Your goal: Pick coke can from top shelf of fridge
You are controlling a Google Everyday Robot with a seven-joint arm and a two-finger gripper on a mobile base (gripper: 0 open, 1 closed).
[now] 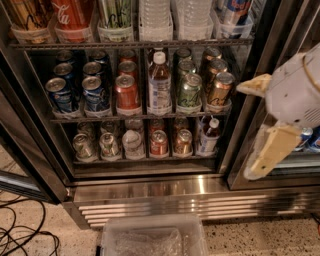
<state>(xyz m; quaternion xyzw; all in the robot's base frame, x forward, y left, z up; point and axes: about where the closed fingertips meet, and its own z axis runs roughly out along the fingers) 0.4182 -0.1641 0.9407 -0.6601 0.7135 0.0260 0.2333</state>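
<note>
One coke can (74, 15); jaws far lower-right

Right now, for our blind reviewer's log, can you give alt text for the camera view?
The gripper hangs open at right, before the fridge, apart from the coke can standing left on the top shelf. Lower racks hold more cans and bottles.

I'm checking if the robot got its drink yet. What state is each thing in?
Red aluminium coke can: upright on the dark wire top shelf, not held.
Stainless-steel fridge: door open.
White-and-beige end effector: open, empty, right of the shelves.
</note>
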